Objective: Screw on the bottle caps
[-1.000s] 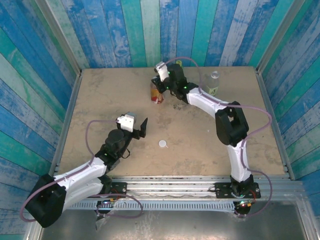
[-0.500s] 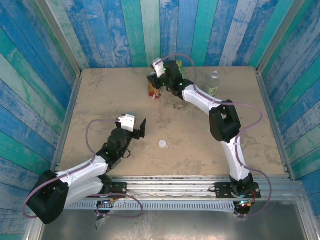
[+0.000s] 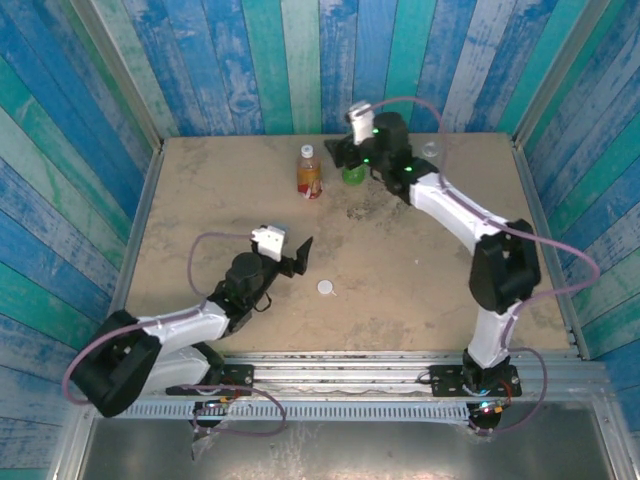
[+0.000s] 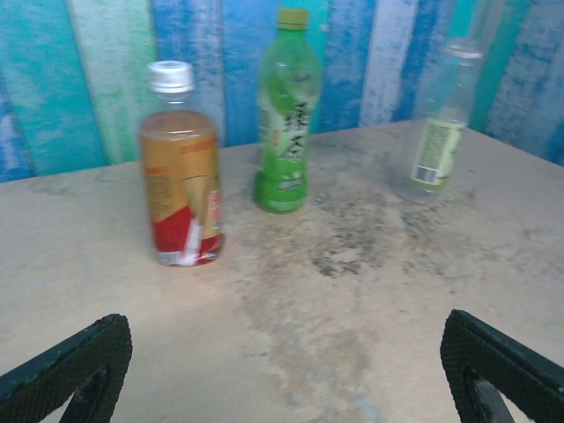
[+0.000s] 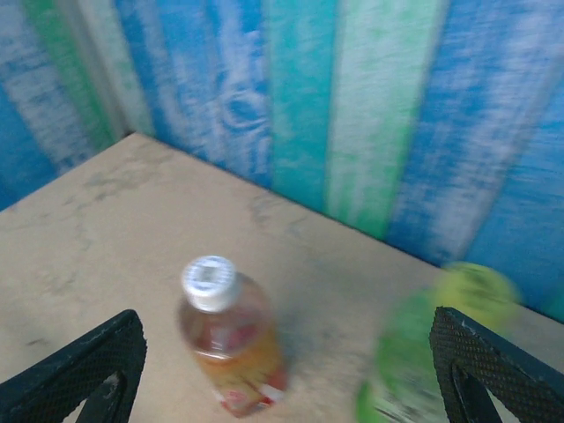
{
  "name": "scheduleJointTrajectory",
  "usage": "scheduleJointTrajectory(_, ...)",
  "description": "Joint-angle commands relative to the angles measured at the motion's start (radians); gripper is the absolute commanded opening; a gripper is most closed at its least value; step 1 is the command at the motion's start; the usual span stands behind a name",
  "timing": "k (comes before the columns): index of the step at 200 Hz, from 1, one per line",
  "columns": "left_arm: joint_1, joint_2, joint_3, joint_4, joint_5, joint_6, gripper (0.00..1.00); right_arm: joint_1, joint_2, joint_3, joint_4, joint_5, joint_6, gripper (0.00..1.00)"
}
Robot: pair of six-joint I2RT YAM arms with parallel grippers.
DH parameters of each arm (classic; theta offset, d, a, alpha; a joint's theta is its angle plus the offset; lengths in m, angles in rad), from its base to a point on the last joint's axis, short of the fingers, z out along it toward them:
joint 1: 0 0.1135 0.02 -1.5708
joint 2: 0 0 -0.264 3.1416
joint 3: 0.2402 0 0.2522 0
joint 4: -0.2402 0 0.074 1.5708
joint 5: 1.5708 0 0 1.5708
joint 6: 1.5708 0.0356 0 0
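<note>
The amber bottle (image 3: pixel 310 173) with a red label stands at the back of the table with a white cap (image 4: pixel 170 76) on its neck. Right of it stands the green bottle (image 4: pixel 286 115), topped by a yellow-green cap (image 4: pixel 293 17). The clear bottle (image 4: pixel 438 132) with a green label is further right. A loose white cap (image 3: pixel 326 288) lies on the table in front. My right gripper (image 3: pixel 345 155) hovers open above the green bottle (image 5: pixel 423 352), to the right of the amber bottle (image 5: pixel 231 344). My left gripper (image 3: pixel 290 262) is open and empty, just left of the loose cap.
Blue and green plank walls (image 3: pixel 300 60) close in the table on three sides, and the bottles stand close to the back wall. The sandy table top (image 3: pixel 420 270) lies bare between the loose cap and the bottles. A metal rail (image 3: pixel 350 360) runs along the near edge.
My right gripper has opened, let go of the amber bottle's cap and swung right to above the green bottle. My left arm has crept forward and right toward the loose cap.
</note>
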State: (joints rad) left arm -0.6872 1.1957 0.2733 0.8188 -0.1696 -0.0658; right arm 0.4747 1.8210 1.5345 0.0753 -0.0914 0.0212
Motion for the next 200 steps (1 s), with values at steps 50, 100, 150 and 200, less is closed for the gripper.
scheduleJointTrajectory(50,-0.132,0.279,0.21,0.22,0.145,0.028,0.94,-0.252,-0.152,-0.152,-0.097,0.165,-0.01,0.93)
scheduleJointTrajectory(100,-0.138,0.302,0.239,0.198,0.185,0.024,0.94,-0.315,-0.078,-0.113,-0.149,0.158,-0.043,0.93)
scheduleJointTrajectory(150,-0.138,0.288,0.226,0.185,0.169,0.034,0.94,-0.329,0.004,-0.039,-0.205,0.15,-0.047,0.9)
scheduleJointTrajectory(200,-0.138,0.272,0.209,0.175,0.139,0.044,0.94,-0.337,0.046,-0.016,-0.229,0.104,-0.026,0.81)
